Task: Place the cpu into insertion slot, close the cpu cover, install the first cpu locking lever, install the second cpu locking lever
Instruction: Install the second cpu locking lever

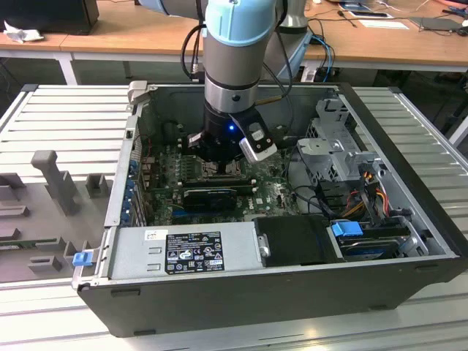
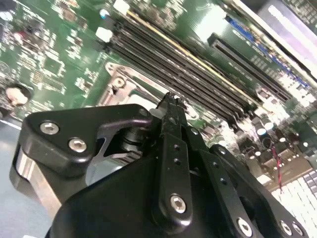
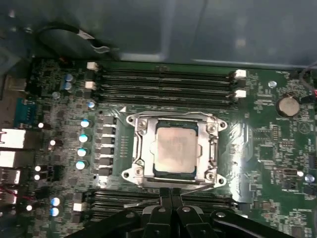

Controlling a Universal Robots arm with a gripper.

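Note:
In the first wrist view the cpu (image 3: 175,150), a dull silver square, lies flat in the insertion slot (image 3: 174,117) on the green board. The cpu cover (image 3: 142,145), a silver frame with a window, lies down over the chip's edges. My gripper (image 3: 171,192) is shut, its black fingertips together at the socket's edge with nothing seen between them. A thin metal lever rod (image 3: 140,203) runs along that same side of the socket. In the second wrist view the gripper (image 2: 171,99) tip sits just over the socket's silver rim (image 2: 118,82). In the exterior view the gripper (image 1: 219,162) is down inside the open computer case.
Long black memory slots (image 3: 166,83) flank the socket on two sides. A black card (image 1: 210,196) lies just in front of the gripper, with the power supply (image 1: 183,251) at the case's front and a drive cage (image 1: 338,150) with cables on the exterior view's right. Case walls (image 1: 121,183) enclose the board.

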